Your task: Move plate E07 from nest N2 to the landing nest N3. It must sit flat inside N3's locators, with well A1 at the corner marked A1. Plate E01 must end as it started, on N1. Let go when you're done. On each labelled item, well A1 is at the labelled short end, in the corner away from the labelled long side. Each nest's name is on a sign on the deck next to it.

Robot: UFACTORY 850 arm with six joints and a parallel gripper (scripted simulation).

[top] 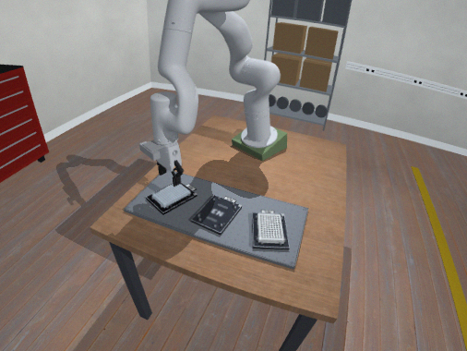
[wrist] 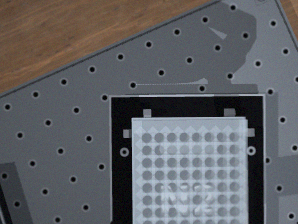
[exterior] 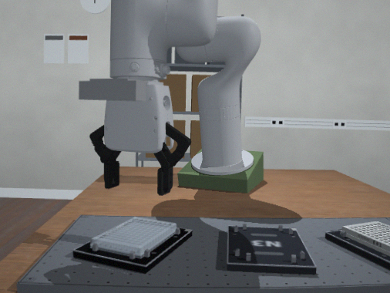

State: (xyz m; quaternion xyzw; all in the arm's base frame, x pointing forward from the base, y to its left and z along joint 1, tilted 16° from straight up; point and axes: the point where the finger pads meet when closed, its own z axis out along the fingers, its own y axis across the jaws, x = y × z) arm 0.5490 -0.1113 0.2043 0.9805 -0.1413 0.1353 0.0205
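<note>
the pincer (exterior: 138,184) is hanging with its fingers (exterior: 112,174) spread fully apart, gripping and touching nothing. below and slightly in front of it, the clear well plate (exterior: 135,237) is lying flat in its black nest (exterior: 132,248). the wrist view is showing the plate's end with its wells (wrist: 190,170) and the nest's pegs, but no fingers; the exterior view is showing the gap beneath them. the plate's long axis is running diagonally across the grey deck (top: 217,237) in the top view; its label is too faint to read.

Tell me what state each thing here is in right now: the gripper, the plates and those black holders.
Gripper: open, holding nothing, above the deck.
Clear plate: flat in the left nest.
Middle nest: no plate in it.
White plate: seated in the right nest.
</note>
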